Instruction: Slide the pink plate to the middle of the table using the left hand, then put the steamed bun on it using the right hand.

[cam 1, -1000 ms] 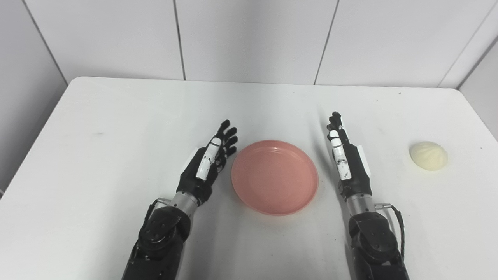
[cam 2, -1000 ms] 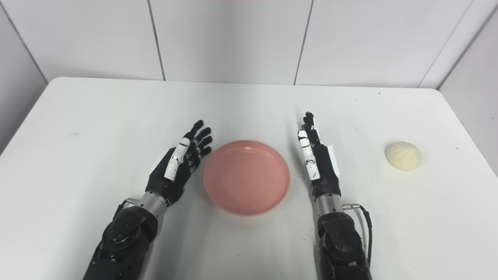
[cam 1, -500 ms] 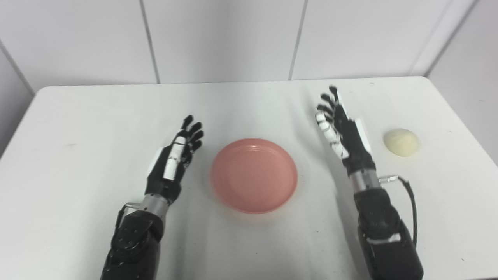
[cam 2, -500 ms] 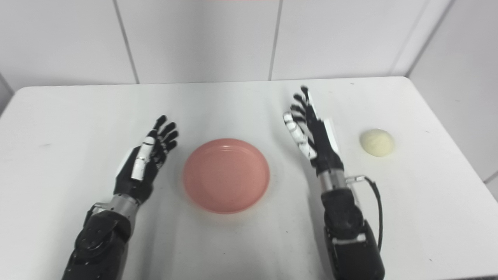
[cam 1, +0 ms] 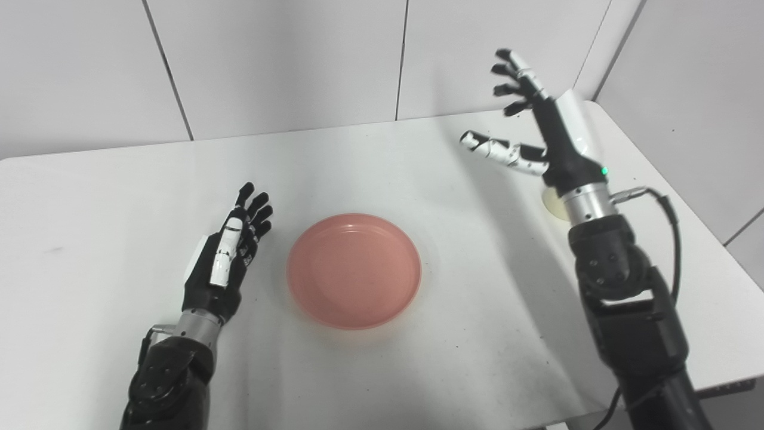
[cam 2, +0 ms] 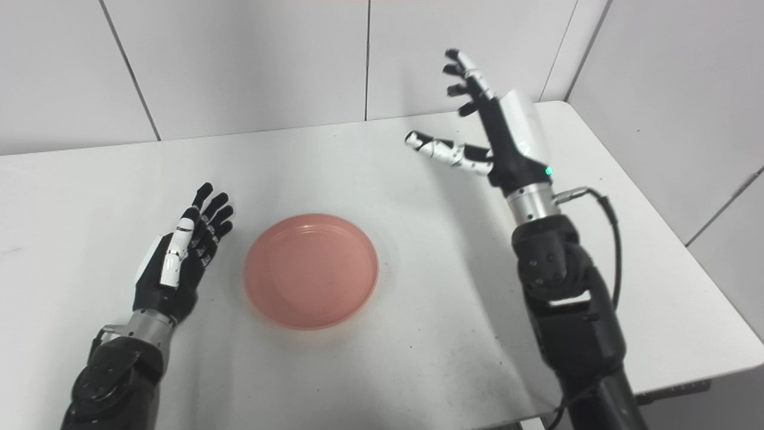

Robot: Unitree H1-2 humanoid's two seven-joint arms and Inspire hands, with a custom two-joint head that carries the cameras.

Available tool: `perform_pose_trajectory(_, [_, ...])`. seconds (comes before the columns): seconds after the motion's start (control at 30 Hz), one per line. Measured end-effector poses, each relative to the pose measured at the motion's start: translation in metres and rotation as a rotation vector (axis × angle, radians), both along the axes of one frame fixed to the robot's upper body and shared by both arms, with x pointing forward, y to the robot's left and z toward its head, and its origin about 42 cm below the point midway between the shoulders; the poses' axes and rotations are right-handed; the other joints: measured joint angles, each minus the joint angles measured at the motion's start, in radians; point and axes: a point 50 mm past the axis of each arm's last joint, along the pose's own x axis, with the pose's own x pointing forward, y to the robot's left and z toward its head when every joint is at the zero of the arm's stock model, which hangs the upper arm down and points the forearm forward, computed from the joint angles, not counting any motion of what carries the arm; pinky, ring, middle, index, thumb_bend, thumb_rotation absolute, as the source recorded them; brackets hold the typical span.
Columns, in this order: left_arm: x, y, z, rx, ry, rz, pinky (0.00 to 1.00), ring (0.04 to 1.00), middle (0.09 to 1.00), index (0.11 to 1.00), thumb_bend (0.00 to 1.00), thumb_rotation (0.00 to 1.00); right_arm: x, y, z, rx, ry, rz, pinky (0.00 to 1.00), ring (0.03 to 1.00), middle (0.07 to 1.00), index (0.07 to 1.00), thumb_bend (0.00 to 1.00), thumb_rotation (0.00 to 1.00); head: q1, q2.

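Observation:
The pink plate (cam 1: 354,270) lies empty on the white table (cam 1: 107,197), near its middle. My left hand (cam 1: 230,257) is open, resting just left of the plate and apart from it. My right hand (cam 1: 537,128) is open with fingers and thumb spread, raised well above the table at the right. The pale steamed bun (cam 1: 555,206) is almost hidden behind my right wrist; only a sliver shows in the left eye view. In the right eye view the bun is fully hidden behind the right arm (cam 2: 537,239).
The table's right edge (cam 1: 686,239) runs close to my right arm. White panelled walls (cam 1: 268,60) stand behind and to the right of the table.
The camera has swung to the right. My right hand has risen from the table beside the plate and moved right, over the bun, with its thumb spread out. The left hand has drawn a little left, away from the plate, which stays put.

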Motion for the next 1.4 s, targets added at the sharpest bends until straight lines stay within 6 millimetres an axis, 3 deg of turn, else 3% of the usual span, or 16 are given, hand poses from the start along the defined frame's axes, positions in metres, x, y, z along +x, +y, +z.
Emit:
perform_pose_trajectory(0.2, [0.002,0.002,0.000,-0.014,0.005,-0.001,0.98,0.968,0.962,0.974,0.38,1.00,-0.007,-0.018,0.019,-0.178,0.032,-0.068,0.64,0.785,0.844,0.821,0.80,0.46,-0.023,-0.003])
perform_pose_trajectory(0.5, [0.003,0.008,0.000,-0.010,0.003,0.003,0.98,0.970,0.966,0.969,0.37,1.00,-0.009,-0.059,0.037,-0.316,0.207,-0.254,0.66,0.839,0.859,0.836,0.85,0.36,-0.040,0.002])
perform_pose_trajectory(0.7, [0.003,0.011,0.001,-0.008,0.002,0.006,0.99,0.976,0.973,0.979,0.36,1.00,-0.003,-0.076,0.028,-0.379,0.390,-0.356,0.68,0.848,0.869,0.838,0.89,0.37,-0.048,0.006])
perform_pose_trajectory(0.93, [0.004,0.019,0.001,-0.017,0.006,0.010,0.99,0.974,0.973,0.980,0.36,1.00,0.008,-0.094,0.007,-0.366,0.486,-0.420,0.65,0.820,0.859,0.832,0.90,0.37,-0.057,0.009])
perform_pose_trajectory(1.1, [0.004,0.022,0.001,-0.012,0.006,0.009,0.99,0.972,0.970,0.979,0.36,1.00,0.017,-0.099,-0.012,-0.386,0.542,-0.443,0.64,0.808,0.853,0.834,0.90,0.37,-0.058,0.015])
perform_pose_trajectory(1.27, [0.004,0.023,0.001,-0.014,0.005,0.009,0.98,0.968,0.970,0.973,0.36,1.00,0.027,-0.102,-0.016,-0.382,0.565,-0.458,0.67,0.850,0.889,0.854,0.89,0.40,-0.064,0.018])
perform_pose_trajectory(1.4, [0.004,0.024,0.001,-0.013,0.005,0.011,0.98,0.972,0.973,0.976,0.35,1.00,0.033,-0.105,-0.025,-0.360,0.601,-0.469,0.65,0.808,0.856,0.840,0.88,0.36,-0.075,0.023])
